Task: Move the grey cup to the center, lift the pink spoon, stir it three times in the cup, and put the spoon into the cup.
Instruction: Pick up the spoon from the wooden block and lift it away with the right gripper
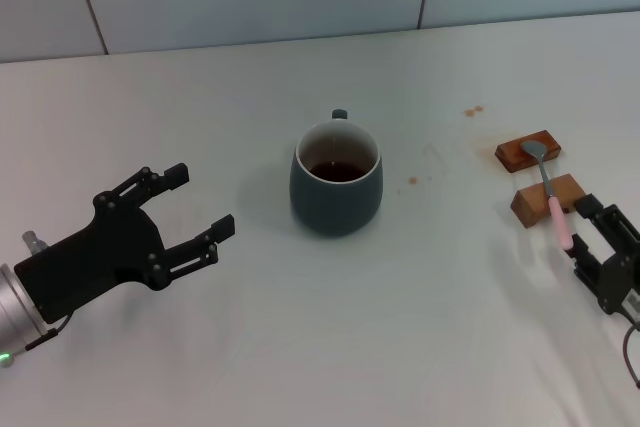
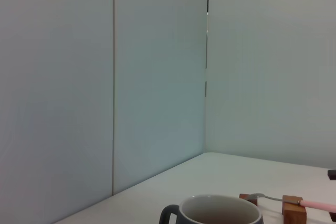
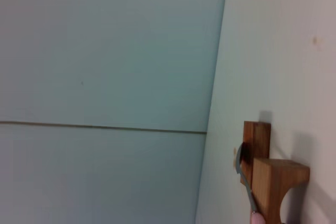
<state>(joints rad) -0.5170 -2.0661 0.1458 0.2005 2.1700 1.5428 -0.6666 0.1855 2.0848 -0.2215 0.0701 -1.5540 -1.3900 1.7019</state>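
Right gripper (image 1: 590, 239), jaws apparently spread around the tail of the pink spoon (image 1: 549, 197) on two wooden blocks (image 1: 546, 198) right of the grey cup (image 1: 336, 179), should pinch squarely before lifting, while the left gripper (image 1: 198, 209) idles wide left of the cup.

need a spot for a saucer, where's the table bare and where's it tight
Bare: the table in front of the mug, between the left gripper and right gripper, and the strip behind the mug up to the wall. Tight: the right edge, where the spoon lies across two wooden blocks beside the right gripper.
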